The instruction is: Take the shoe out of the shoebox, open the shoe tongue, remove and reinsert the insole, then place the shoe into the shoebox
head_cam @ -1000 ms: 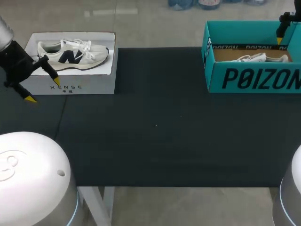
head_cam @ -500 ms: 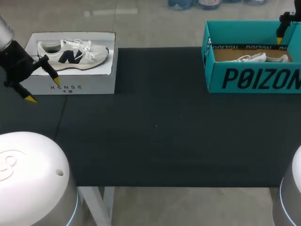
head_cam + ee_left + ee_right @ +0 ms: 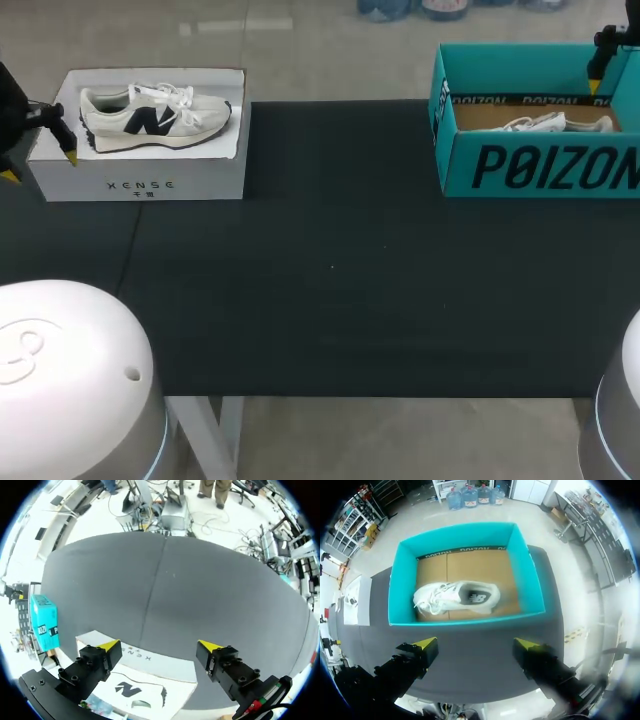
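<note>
The white shoe (image 3: 455, 597) is sitting inside the teal shoebox (image 3: 524, 580), on its cardboard floor, straight ahead of your right gripper (image 3: 475, 643) and a bit past its fingertips. So as far as I can judge, step one (getting it out) hasn't started. That gripper hangs above the box with its fingers spread wide and nothing between them. For a clean pick I'd line the two yellow tips up across the shoe's narrow width, not along its length. Aim for the middle of the shoe behind the laces (image 3: 432, 604), and go down wide enough to clear both sides. The shoe lies closer to the box wall nearest the gripper than to the far one, so watch the finger on that side. It could clip the teal rim or get wedged against the wall. Don't grab just the laces, they'll stretch and the shoe will swing. Once it's pinched, lift straight up until the sole is over the rim before heading for the dark table (image 3: 330, 270), or the box will probably drag along. Your left gripper (image 3: 159, 645) is also spread and empty, hovering over the edge of the white box (image 3: 165, 662) with a cream sneaker (image 3: 127, 690) under it. It's well apart from the teal box, so it shouldn't get in your way.
</note>
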`<state>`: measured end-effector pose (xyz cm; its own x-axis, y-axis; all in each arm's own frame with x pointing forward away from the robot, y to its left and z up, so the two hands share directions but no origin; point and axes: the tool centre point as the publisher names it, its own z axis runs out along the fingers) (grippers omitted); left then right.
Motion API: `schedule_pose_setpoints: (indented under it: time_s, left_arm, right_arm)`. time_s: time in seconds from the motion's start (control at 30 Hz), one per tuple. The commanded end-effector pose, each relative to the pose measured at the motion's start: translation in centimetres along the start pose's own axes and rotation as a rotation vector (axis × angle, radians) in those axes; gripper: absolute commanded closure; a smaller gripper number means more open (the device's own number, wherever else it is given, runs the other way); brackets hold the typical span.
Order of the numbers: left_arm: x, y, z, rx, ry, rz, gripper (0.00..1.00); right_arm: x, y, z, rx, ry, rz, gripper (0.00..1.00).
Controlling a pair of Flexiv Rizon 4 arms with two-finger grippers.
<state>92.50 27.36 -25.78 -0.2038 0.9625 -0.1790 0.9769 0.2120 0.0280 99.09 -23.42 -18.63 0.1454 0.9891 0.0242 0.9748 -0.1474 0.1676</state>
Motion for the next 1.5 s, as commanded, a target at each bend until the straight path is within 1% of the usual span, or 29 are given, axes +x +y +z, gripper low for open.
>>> schedule_pose_setpoints:
  time_s: [0.03, 0.13, 0.2, 0.27, 0.33, 0.43, 0.53, 0.67, 0.73, 0.9, 1.1, 1.23, 1.5]
  left_arm:
    - [3.0, 5.5, 1.3, 0.025, -0.052, 0.046, 0.00]
    - [4.6, 7.9, 2.1, 0.003, -0.038, 0.086, 0.00]
    - [5.4, 9.5, 2.5, 0.010, -0.039, 0.095, 0.00]
    - [5.8, 10.7, 2.6, 0.007, -0.018, 0.116, 0.00]
    - [5.8, 11.7, 2.5, 0.006, 0.004, 0.139, 0.00]
    - [5.2, 12.9, 1.9, -0.013, 0.035, 0.188, 0.00]
    - [4.3, 13.8, 1.1, -0.035, 0.055, 0.226, 0.00]
    - [2.9, 15.2, 1.2, -0.067, 0.096, 0.256, 0.00]
    - [2.5, 16.6, 1.4, -0.076, 0.104, 0.253, 0.00]
    - [1.9, 20.1, 2.2, -0.091, 0.107, 0.232, 0.00]
    - [1.3, 23.4, 3.3, -0.091, 0.077, 0.201, 0.00]
    - [0.9, 25.1, 4.2, -0.093, 0.085, 0.203, 0.00]
    - [0.1, 28.1, 6.2, -0.042, 0.094, 0.207, 0.00]
  right_arm:
    - [0.0, -0.1, 0.0, -0.002, 0.000, 0.001, 0.00]
    - [0.0, -0.1, 0.0, -0.002, 0.000, 0.001, 0.00]
    - [0.0, -0.1, 0.0, -0.002, 0.000, 0.001, 0.00]
    - [0.0, -0.1, 0.0, -0.002, 0.000, 0.001, 0.00]
    - [0.0, -0.1, 0.0, -0.002, 0.000, 0.001, 0.00]
    - [0.0, -0.1, 0.0, -0.002, 0.000, 0.001, 0.00]
    - [0.0, -0.1, 0.0, -0.002, 0.000, 0.001, 0.00]
    - [0.0, -0.1, 0.0, -0.002, 0.000, 0.001, 0.00]
    - [0.0, -0.1, 0.0, -0.002, 0.000, 0.001, 0.00]
    - [0.0, -0.1, 0.0, -0.002, 0.000, 0.001, 0.00]
    - [0.0, -0.1, 0.0, -0.002, 0.000, 0.001, 0.00]
    - [0.0, -0.1, 0.0, -0.002, 0.000, 0.001, 0.00]
    - [0.0, -0.1, 0.0, -0.002, 0.000, 0.001, 0.00]
